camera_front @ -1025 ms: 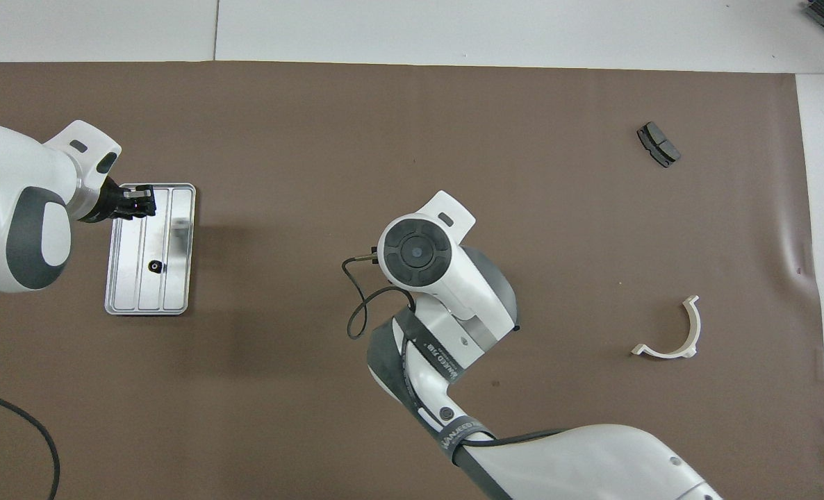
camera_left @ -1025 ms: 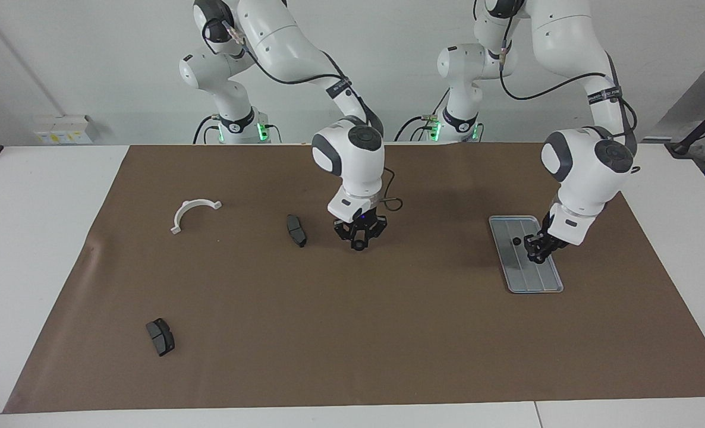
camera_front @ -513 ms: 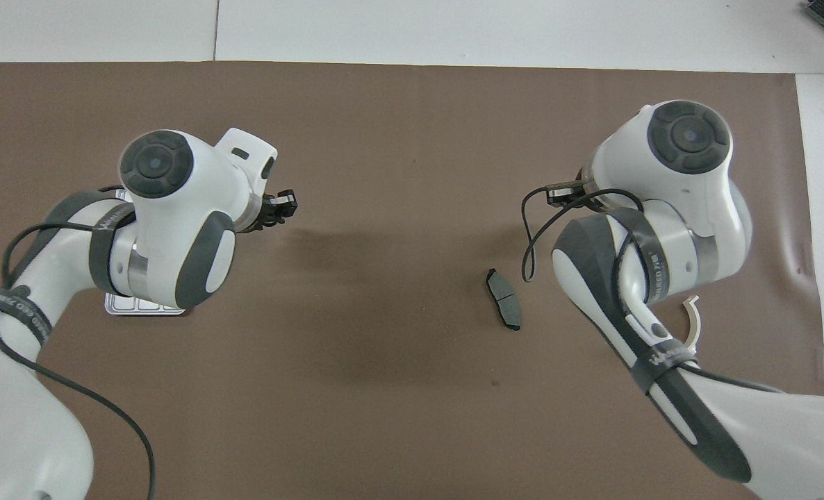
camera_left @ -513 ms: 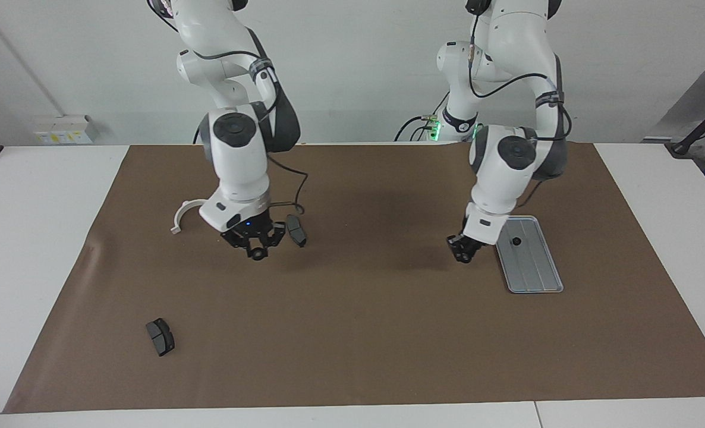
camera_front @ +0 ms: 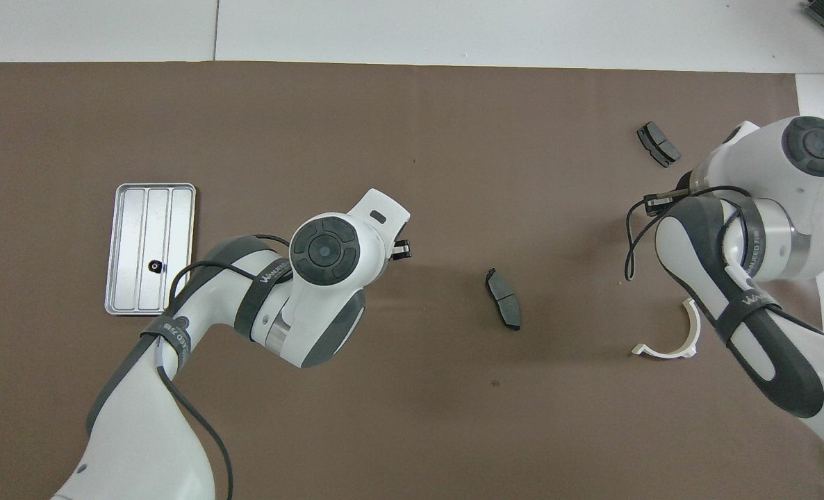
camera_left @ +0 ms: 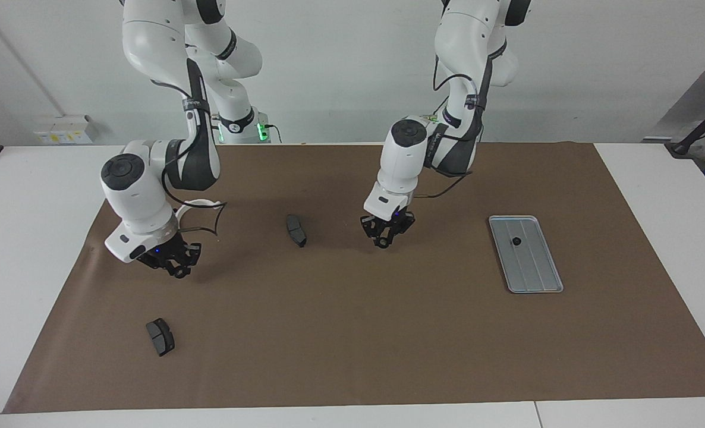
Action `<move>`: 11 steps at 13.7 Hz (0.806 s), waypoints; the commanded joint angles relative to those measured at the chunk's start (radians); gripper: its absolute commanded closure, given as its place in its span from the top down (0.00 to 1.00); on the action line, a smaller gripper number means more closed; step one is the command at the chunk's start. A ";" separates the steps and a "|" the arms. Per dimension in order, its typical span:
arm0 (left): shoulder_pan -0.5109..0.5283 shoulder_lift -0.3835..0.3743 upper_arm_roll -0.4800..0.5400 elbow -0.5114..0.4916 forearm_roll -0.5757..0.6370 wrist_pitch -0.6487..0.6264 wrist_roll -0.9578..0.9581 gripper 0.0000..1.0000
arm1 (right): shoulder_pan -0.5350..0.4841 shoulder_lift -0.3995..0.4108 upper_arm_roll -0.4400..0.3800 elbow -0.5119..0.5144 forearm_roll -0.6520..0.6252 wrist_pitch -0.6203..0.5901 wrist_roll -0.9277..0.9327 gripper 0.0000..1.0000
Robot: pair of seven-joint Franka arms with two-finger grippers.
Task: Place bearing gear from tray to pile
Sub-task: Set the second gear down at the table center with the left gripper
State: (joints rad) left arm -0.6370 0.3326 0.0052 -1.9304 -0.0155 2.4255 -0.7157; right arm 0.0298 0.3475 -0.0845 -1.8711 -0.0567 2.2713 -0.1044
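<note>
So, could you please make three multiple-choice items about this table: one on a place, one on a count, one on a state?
1. Where is the black gear? A on the tray; B in a bowl; C on a shelf.
2. How many brake pads lie on the mat? A one; B two; C four.
3. The tray is: A flat on the mat; B lifted in the air; C upside down.
Answers: 1 A, it sits inside the rim; 2 B, one mid-mat, one toward the right arm's end; 3 A, its rim faces up.

Tray (camera_left: pixel 534 276) brushed metal w/ slight sheen; mat (camera_left: pixel 352 345) matt brown paper; handle (camera_front: pixel 683 340) white plastic.
</note>
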 commanded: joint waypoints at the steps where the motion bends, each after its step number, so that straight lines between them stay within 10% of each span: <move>1: -0.010 -0.003 0.021 -0.009 0.008 0.020 -0.008 1.00 | -0.013 0.034 0.019 -0.007 0.053 0.056 -0.012 0.00; 5: 0.069 -0.049 0.035 0.030 0.008 -0.055 0.001 1.00 | -0.007 0.070 0.022 0.004 0.094 0.097 -0.014 0.00; 6: 0.138 -0.066 0.033 0.054 0.009 -0.122 0.010 1.00 | -0.005 0.070 0.020 0.004 0.094 0.097 -0.014 0.34; 7: 0.190 -0.084 0.032 0.060 0.009 -0.173 0.025 1.00 | -0.005 0.070 0.020 0.000 0.097 0.096 -0.009 0.99; 11: 0.397 -0.112 0.032 0.031 0.009 -0.252 0.339 1.00 | 0.042 -0.004 0.023 -0.005 0.097 0.050 0.052 1.00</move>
State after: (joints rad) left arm -0.3046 0.2396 0.0499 -1.8662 -0.0146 2.2046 -0.4977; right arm 0.0404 0.3991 -0.0694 -1.8670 0.0220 2.3486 -0.0970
